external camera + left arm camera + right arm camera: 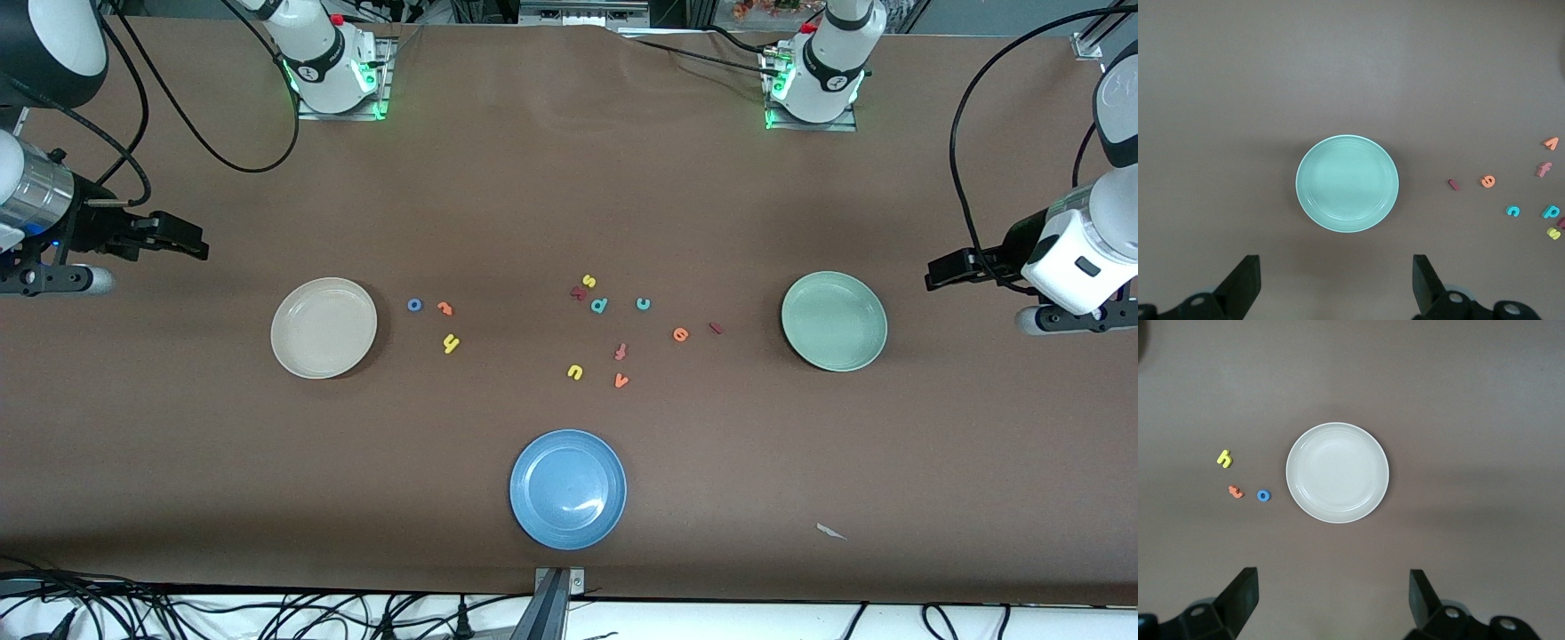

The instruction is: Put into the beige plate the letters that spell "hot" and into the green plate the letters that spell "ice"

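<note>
1. Both plates are bare, so I judge that nothing is sorted yet and the step in hand is the first pick.
2. My right gripper [1328, 597] hangs high over the table at the right arm's end, its fingers spread wide and holding nothing. The beige plate [324, 327] sits below it.
3. My left gripper [1336, 280] hangs over the left arm's end in the same way, fingers wide apart and empty, with the green plate [834, 321] below.
4. The "hot" letters lie just beside the beige plate, toward the middle of the table: the blue o [414, 305], the orange t [444, 308], and the yellow h [451, 344] a little nearer the front camera. They are apart from each other, so I would take the o first with the right arm, as it lies closest to the plate.
5. The "ice" letters lie beside the green plate: the dark red i [715, 328] nearest it, then the orange e [680, 334], then the teal c [643, 304].
6. The c sits near the teal p [599, 306], which I must leave alone, along with the yellow u [575, 372], the orange v [621, 380] and the blue plate [568, 489].
7. These letters are tiny and flat, so I would come straight down, fingers either side of one letter, and close only at table height.
</note>
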Motion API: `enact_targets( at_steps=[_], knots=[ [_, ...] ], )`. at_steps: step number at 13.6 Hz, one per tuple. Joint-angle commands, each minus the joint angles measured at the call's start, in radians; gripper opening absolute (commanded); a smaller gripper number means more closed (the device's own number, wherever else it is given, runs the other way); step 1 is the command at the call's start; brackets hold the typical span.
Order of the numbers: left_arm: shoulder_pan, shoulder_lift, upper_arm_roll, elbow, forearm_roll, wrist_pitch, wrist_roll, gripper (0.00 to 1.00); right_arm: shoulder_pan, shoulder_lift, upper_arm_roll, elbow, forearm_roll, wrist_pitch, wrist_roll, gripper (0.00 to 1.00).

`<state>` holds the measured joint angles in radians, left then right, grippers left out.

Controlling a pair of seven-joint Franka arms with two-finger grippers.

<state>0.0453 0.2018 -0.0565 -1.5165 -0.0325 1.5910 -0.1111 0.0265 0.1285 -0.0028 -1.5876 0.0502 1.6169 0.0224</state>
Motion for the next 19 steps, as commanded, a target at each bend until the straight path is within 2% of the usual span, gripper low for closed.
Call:
enact_targets(
  at_steps=[1, 19],
  knots=[
    [0.010, -0.032, -0.002, -0.030, -0.026, 0.015, 0.010, 1.00, 0.001, 0.005, 0.003, 0.025, -0.003, -0.025, 0.024, 1.00],
    [0.010, -0.032, -0.002, -0.033, -0.021, 0.015, 0.010, 1.00, -0.002, 0.017, 0.001, 0.020, -0.007, -0.049, 0.013, 1.00]
  ],
)
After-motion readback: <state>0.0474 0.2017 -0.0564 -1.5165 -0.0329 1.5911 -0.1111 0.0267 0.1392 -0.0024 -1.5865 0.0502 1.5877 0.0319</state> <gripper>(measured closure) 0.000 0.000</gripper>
